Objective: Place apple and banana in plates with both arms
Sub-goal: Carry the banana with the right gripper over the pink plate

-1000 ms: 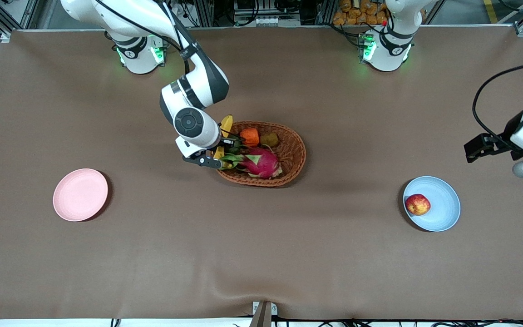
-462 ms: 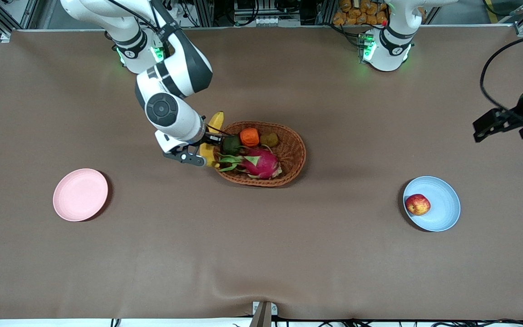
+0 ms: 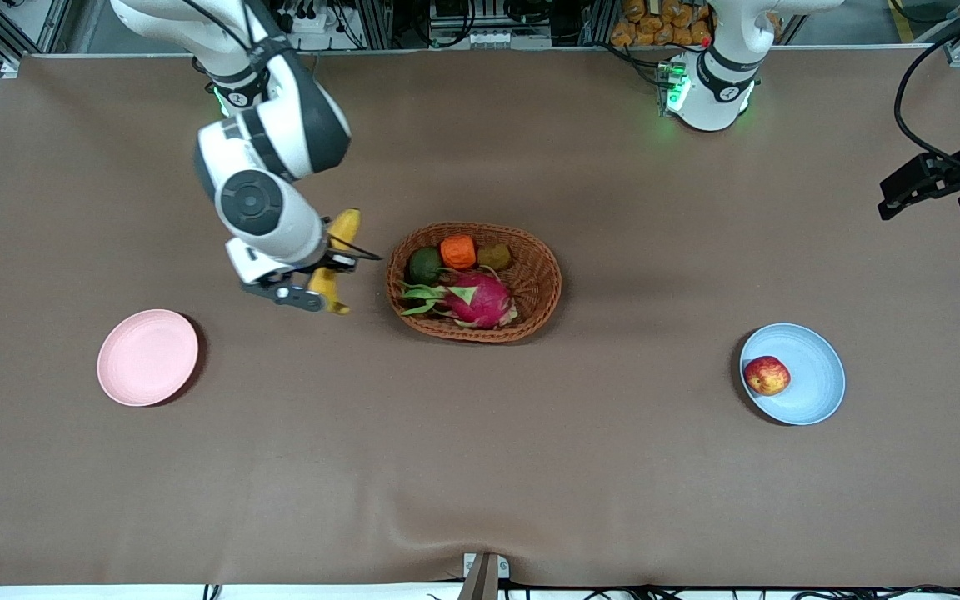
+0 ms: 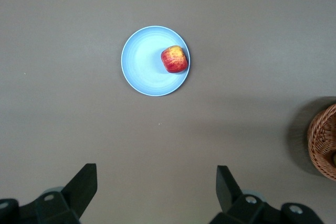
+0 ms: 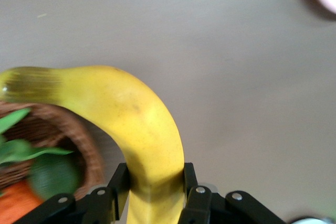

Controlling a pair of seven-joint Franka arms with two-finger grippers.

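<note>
Two tools: the right tool (image 3: 319,277) clamps the curved yellow banana (image 3: 335,257) over the brown surface (image 3: 480,467); the left tool (image 4: 156,190) hangs wide open, empty.

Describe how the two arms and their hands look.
Both arms are white, rounded segments with black joints. The right arm has a round dark cap near the wrist and a black cable along it. Bases glow green. The hands are black: right hand, left hand; a black cable loops at the left arm.
</note>
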